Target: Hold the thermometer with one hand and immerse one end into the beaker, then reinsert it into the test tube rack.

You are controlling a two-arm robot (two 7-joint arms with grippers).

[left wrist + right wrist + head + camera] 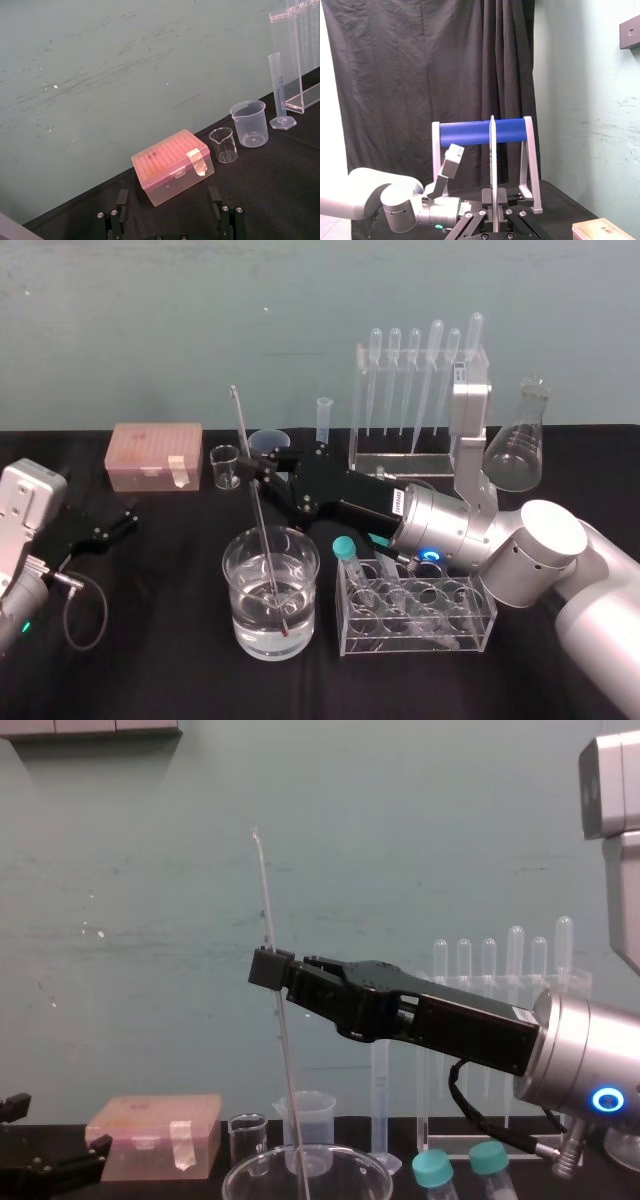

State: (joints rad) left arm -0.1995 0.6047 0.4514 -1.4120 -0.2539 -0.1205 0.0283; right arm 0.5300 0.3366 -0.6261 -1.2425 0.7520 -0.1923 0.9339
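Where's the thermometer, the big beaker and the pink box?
thermometer [243, 435]: head view, on its upper stem.
beaker [250, 635]: head view, on its front glass wall.
pink box [157, 443]: head view, on its lid.

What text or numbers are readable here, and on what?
Nothing legible.
On the right end effector, white label: too small.
On the pink plastic box, lid marks: blurred.
On the right wrist camera, small sticker: too small.
On the slim clear graduated cylinder, graduations: too small.
On the long thin glass thermometer, marks: too fine.
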